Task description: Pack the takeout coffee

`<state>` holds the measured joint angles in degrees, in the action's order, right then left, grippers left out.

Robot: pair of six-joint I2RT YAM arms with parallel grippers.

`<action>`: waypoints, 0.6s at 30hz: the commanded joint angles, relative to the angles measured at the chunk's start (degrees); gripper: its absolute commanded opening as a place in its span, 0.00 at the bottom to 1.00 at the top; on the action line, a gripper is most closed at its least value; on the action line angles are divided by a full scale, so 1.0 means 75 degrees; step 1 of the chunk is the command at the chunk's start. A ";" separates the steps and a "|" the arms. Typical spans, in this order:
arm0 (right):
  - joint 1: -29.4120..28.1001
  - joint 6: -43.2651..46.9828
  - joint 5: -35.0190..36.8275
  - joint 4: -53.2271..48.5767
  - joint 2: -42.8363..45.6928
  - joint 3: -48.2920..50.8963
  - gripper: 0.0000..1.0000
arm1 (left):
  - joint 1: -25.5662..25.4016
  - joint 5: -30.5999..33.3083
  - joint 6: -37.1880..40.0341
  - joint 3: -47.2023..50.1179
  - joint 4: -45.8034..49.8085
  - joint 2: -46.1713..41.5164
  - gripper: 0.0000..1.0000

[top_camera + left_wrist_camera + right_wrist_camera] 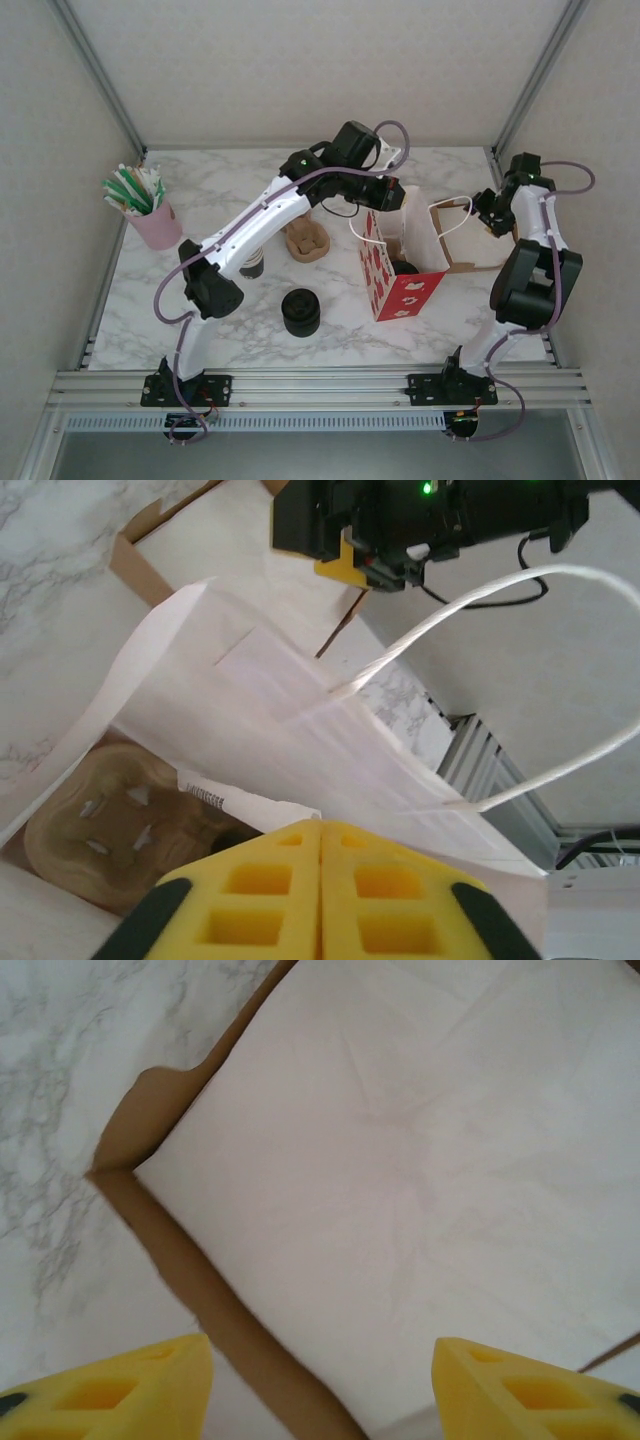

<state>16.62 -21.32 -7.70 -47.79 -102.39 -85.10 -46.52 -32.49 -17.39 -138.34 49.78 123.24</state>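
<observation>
Left fingers together, takeout coffee upright inside bag, long axis vertical

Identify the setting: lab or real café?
Probably a lab cell staged as a café counter: aluminium frame rail, marble-look tabletop, pink cup of straws, paper takeout bag.

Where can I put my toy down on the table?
Back left, the table is bare between the straw cup and the left arm. Also in front, between the lids and the bag. Crowded: the middle, around the carrier.
</observation>
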 commanded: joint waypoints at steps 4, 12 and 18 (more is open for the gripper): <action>-0.0010 0.0426 0.0686 -0.0300 -0.1015 -0.0679 0.59 | -0.0028 0.0029 0.0042 -0.0397 -0.0076 -0.0152 0.48; -0.0299 0.0650 0.1095 -0.0556 -0.2169 -0.1386 0.62 | 0.0136 0.0535 0.0011 -0.0423 -0.0136 -0.0588 0.84; -0.0493 0.0704 0.1215 -0.0570 -0.2637 -0.1520 0.67 | 0.0436 0.0950 -0.0013 0.0395 -0.0528 -0.1304 0.99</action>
<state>13.43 -17.04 -0.19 -50.26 -120.66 -94.78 -44.64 -28.12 -17.67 -137.51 48.23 118.98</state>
